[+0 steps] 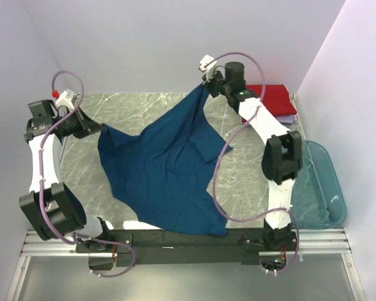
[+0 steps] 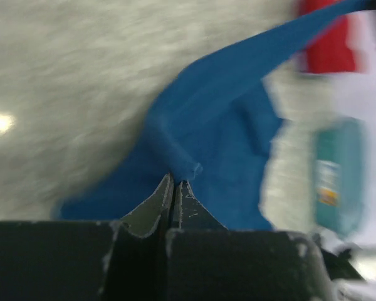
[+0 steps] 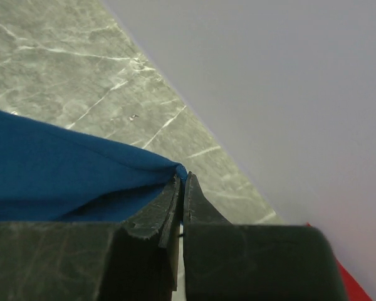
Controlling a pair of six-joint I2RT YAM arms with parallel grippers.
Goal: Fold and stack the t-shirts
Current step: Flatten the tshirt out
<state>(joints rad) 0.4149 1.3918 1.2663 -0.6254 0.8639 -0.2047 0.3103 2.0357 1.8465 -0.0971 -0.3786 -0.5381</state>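
The dark blue t-shirt (image 1: 166,166) hangs stretched over the marble table, its lower part draped on the surface down to the near edge. My left gripper (image 1: 95,127) is shut on its left corner; in the left wrist view (image 2: 175,180) the cloth (image 2: 219,125) runs away from the fingertips. My right gripper (image 1: 205,88) is shut on the far corner, held high at the back; in the right wrist view (image 3: 182,179) the blue cloth (image 3: 56,169) pinches between the jaws. A folded red t-shirt (image 1: 272,99) lies at the back right on a pale lavender one (image 1: 288,118).
A translucent teal plastic tub (image 1: 319,185) stands at the table's right edge, beside the right arm. Pale walls close in at the back and both sides. The black mounting rail (image 1: 182,241) runs along the near edge.
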